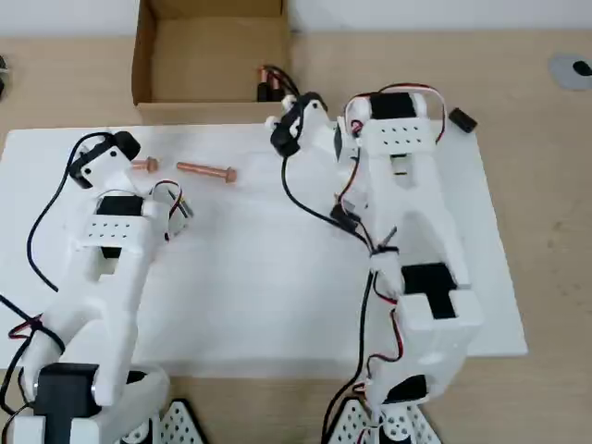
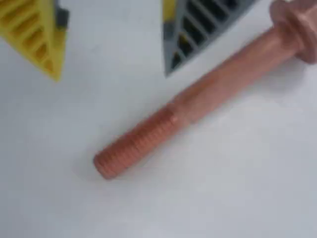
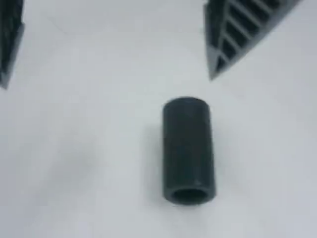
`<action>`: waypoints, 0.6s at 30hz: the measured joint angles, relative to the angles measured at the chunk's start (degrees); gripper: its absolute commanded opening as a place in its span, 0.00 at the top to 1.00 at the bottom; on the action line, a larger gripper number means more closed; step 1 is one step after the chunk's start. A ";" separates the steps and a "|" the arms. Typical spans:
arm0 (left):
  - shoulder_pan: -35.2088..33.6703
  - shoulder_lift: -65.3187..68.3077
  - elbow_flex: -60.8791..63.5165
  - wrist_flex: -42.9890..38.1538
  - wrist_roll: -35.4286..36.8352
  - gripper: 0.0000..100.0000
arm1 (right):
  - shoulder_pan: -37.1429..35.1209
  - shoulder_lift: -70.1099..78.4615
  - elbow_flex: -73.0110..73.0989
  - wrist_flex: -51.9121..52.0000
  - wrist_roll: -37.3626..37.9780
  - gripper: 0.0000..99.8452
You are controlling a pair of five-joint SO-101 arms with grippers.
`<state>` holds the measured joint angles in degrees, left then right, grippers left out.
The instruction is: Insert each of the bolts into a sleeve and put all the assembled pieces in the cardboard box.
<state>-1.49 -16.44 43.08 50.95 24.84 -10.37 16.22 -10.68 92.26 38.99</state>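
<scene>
In the left wrist view a copper bolt (image 2: 198, 99) lies flat on the white sheet. My left gripper (image 2: 111, 73) hangs open just above its threaded half, with one yellow and one grey finger. From above, the left gripper (image 1: 104, 153) sits at the sheet's far left, a short copper end (image 1: 145, 165) pokes out beside it, and a whole bolt (image 1: 206, 170) lies to its right. A black sleeve (image 3: 188, 148) lies on its side under my open right gripper (image 3: 109, 79). The right gripper (image 1: 294, 125) hovers close to the cardboard box (image 1: 208, 55), which holds assembled pieces (image 1: 270, 81) in its right corner.
A white sheet (image 1: 277, 277) covers the middle of the wooden table. Both arm bodies and their cables stretch over it from the near edge. A small black part (image 1: 462, 118) and a grey disc (image 1: 572, 69) lie off the sheet at the far right.
</scene>
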 measured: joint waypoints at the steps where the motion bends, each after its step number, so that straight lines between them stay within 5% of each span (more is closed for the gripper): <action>1: 0.00 0.00 0.00 0.00 0.00 0.85 | -0.35 -0.26 0.88 -0.18 0.00 0.70; 18: 0.00 0.00 0.26 0.00 0.00 0.85 | -3.34 -0.62 12.92 -8.88 -1.23 0.70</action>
<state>-1.49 -16.44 43.34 50.95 24.84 -13.71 15.60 2.24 83.38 37.76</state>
